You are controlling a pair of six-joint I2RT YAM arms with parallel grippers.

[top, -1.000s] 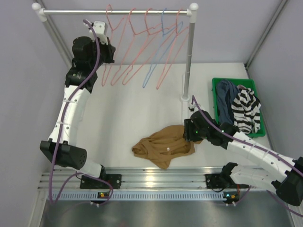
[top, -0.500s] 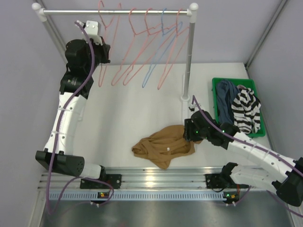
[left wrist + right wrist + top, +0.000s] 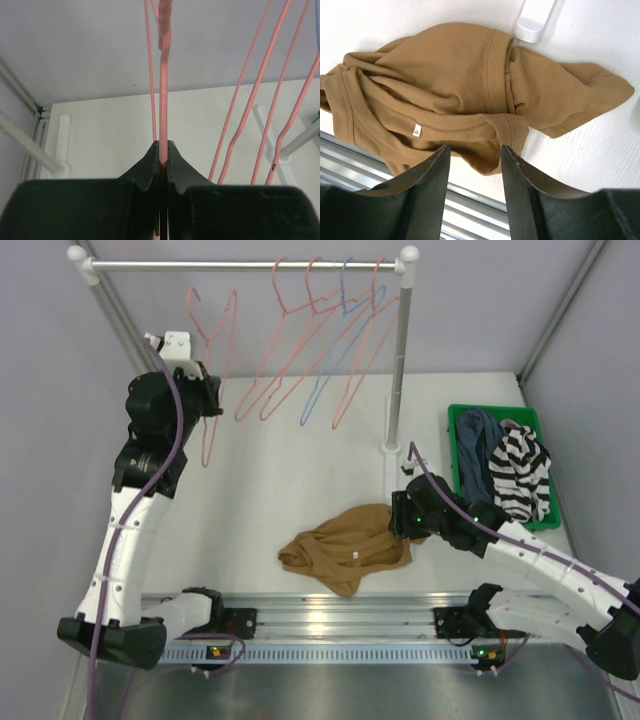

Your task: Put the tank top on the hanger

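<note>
top: overhead, whole table [image 3: 280,475] | left wrist: close on hanger [image 3: 163,100] | right wrist: close above tank top [image 3: 445,75]

Tool [image 3: 474,150] partly open above tank top [image 3: 445,85] — crumpled.

A white counter [image 3: 270,490] fills the floor of the space, matte and evenly lit, with only soft shadows. Pale lilac-grey walls [image 3: 480,310] close it in at the far side, left and right. A grey strut [image 3: 565,305] runs up the far right corner. Toward the far side stands a clothes rack: a silver bar [image 3: 170,266] between two white knobs [image 3: 77,254], its right post [image 3: 400,350] on a white foot [image 3: 388,450]. A green bin [image 3: 490,408] sits at the right. A ribbed aluminium track [image 3: 340,615] runs along the near edge.
</note>
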